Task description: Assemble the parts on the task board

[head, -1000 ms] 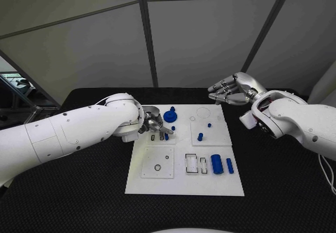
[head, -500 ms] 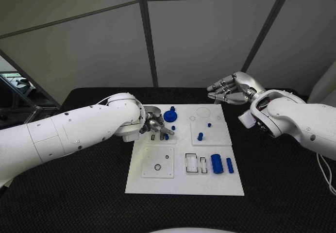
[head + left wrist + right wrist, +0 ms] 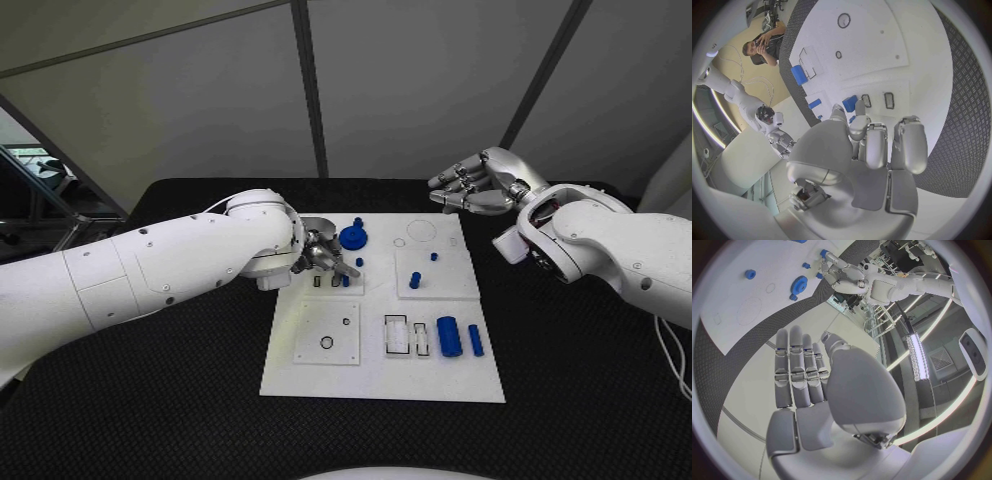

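Observation:
The white task board [image 3: 378,372] lies mid-table. My left hand [image 3: 320,258] is low over the board's far left part, beside the blue gear [image 3: 352,238]. Its thumb and a finger hover over a small blue block [image 3: 345,281] standing next to two narrow slots [image 3: 317,281]. In the left wrist view the blue block [image 3: 849,103] sits at the fingertips [image 3: 858,119] beside the slots [image 3: 889,100]. My right hand [image 3: 476,185] hovers beyond the board's far right corner and holds nothing. Its fingers [image 3: 798,365] are straight and side by side.
On the right half of the board stand a blue peg [image 3: 414,280] and a smaller one [image 3: 433,257]. A blue cylinder [image 3: 447,337] and a blue bar [image 3: 475,340] lie near rectangular slots [image 3: 394,335]. Black table [image 3: 144,400] surrounds the board.

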Tool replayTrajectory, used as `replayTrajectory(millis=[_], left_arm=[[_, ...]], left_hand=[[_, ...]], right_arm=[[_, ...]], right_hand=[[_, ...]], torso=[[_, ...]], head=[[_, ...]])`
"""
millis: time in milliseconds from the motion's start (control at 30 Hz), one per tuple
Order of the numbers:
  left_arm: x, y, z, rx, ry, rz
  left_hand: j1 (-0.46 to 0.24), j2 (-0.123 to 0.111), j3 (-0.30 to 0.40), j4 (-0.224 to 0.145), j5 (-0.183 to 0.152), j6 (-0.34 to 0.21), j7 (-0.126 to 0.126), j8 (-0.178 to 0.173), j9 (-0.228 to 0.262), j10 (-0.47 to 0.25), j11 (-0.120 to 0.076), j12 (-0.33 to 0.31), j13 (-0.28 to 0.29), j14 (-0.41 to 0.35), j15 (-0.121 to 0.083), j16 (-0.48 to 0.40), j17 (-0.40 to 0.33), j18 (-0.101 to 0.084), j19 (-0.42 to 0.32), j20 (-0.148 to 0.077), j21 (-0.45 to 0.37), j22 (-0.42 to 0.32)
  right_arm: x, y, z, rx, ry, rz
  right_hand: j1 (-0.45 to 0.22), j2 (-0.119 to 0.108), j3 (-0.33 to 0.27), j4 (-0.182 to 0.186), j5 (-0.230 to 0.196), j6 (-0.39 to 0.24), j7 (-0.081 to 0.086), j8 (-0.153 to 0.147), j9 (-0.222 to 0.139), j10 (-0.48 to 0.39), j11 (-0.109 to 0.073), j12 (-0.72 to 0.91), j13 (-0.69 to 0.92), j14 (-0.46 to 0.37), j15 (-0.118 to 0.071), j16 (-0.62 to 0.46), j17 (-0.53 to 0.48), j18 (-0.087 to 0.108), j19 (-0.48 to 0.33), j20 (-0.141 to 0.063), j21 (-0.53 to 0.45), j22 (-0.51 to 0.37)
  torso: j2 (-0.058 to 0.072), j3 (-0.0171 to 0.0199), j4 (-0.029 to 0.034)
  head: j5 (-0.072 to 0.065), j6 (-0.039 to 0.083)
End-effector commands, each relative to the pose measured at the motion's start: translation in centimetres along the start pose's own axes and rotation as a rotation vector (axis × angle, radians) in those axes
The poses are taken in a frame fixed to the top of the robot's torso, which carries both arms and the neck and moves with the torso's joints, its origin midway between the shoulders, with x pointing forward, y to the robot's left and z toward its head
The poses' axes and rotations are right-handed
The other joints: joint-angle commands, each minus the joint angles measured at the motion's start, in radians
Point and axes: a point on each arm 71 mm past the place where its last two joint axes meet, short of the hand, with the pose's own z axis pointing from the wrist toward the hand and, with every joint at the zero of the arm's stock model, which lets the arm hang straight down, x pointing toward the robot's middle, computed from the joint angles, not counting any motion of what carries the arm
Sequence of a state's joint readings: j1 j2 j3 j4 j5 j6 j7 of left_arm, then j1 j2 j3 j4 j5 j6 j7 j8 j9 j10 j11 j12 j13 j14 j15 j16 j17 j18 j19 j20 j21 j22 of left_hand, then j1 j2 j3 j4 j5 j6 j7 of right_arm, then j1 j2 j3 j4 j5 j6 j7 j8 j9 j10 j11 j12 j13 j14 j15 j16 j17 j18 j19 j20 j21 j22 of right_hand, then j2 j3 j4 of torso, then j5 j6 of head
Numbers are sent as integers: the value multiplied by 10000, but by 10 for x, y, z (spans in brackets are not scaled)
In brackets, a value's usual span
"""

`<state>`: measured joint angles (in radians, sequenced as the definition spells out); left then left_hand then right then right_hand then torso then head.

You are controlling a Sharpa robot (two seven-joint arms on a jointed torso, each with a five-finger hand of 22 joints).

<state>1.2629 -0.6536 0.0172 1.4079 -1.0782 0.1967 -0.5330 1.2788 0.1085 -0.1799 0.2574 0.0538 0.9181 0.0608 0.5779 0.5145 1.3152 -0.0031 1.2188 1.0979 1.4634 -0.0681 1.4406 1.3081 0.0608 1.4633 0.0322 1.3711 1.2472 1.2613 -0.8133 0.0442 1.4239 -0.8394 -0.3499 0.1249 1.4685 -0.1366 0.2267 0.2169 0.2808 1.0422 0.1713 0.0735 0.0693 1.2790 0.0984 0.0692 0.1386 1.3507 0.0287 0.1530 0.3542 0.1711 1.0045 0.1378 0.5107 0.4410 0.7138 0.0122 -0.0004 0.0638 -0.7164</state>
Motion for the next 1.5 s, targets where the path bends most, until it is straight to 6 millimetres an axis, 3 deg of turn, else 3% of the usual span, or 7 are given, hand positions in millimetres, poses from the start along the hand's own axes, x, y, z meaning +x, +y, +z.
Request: replayTrajectory(millis=[33, 567, 733, 833, 933, 1067, 1500], left_arm=[[0, -1, 0, -60, 44, 123], [0, -2, 1, -51, 117, 54], [1, -1, 0, 14, 237, -253], [1, 0, -1, 63, 282, -591], [0, 2, -2, 102, 247, -941], [-1, 5, -4, 133, 141, -1336], [-4, 16, -20, 228, -791, -2239]], left_hand=[[209, 23, 179, -71, 40, -117, 2, 78, 70, -5, -89, 10, 14, 635, -67, -29, 1103, -8, 116, -12, 41, 22], [1171, 38, 1533, -572, 76, -319, -89, 30, 316, -65, -177, -77, 11, 639, -149, -44, 1125, -11, 110, -85, 55, 101], [1579, -171, 2596, -761, 967, -416, -111, -95, 334, -156, -211, -211, -59, 637, -180, -55, 1129, -9, 101, -122, 46, 116], [1668, -503, 3551, -838, 1153, -459, -88, -131, 381, -173, -195, -287, -97, 638, -173, -58, 1138, -10, 95, -126, 40, 128], [967, -1587, 6296, -790, 1319, -452, 112, 13, 670, -92, -132, -360, -121, 642, -62, -66, 1156, 7, 77, -115, 14, 146], [163, -2206, 7992, -1277, 1244, -535, 22, 256, 1029, 35, -151, -284, -47, 649, -67, -74, 1168, 4, 81, -79, 2, 177], [-381, -2378, 8859, -1877, 1272, -615, -19, 446, 1330, 46, -151, -347, -129, 655, -123, -77, 1182, 8, 72, -67, -45, 158]], right_arm=[[1, 1, 1, -54, 129, -125], [1, 1, 1, -6, 198, -141], [1, 0, 2, 11, 213, -144], [1, 0, 2, 17, 246, -141], [2, 0, 2, 40, 287, -139], [1, -1, 2, 75, 290, -144], [-1, -3, 2, 130, 230, -163]], right_hand=[[-35, -38, 53, -18, 46, -2, 36, -66, -8, -36, -4, -59, -9, -17, 84, -20, -9, 95, -16, 73, -33, -17], [-32, -41, 60, -33, 66, -7, 41, -62, -7, -47, 3, -56, -31, -34, 95, -68, -22, 94, -26, 83, -66, -36], [-34, -42, 63, -36, 82, -12, 45, -62, -7, -52, 6, -55, -41, -39, 99, -88, -27, 94, -29, 87, -80, -44], [-67, -57, 50, -28, 95, -37, 58, -69, -10, -67, 20, -56, -60, -44, 111, -122, -35, 92, -34, 97, -106, -59], [-99, -61, 41, -16, 93, -62, 69, -75, -13, -80, 31, -55, -76, -46, 122, -150, -42, 91, -38, 107, -131, -74], [-118, -63, 35, -10, 87, -82, 76, -78, -14, -96, 40, -56, -90, -51, 131, -177, -49, 90, -42, 115, -152, -87], [-297, -40, -22, 75, 77, -199, 119, -77, -16, -172, 88, -44, -163, -42, 177, -308, -74, 93, -44, 166, -285, -171]], torso=[[-5, 4, -5], [-5, 7, -3], [-1, 2, 6], [2, 0, 6], [-6, 3, 17], [-13, 1, 20], [-32, 53, 50]], head=[[-14, -18], [-55, -28], [-60, -20], [-53, -1], [-31, 53], [-20, 46], [40, -21]])
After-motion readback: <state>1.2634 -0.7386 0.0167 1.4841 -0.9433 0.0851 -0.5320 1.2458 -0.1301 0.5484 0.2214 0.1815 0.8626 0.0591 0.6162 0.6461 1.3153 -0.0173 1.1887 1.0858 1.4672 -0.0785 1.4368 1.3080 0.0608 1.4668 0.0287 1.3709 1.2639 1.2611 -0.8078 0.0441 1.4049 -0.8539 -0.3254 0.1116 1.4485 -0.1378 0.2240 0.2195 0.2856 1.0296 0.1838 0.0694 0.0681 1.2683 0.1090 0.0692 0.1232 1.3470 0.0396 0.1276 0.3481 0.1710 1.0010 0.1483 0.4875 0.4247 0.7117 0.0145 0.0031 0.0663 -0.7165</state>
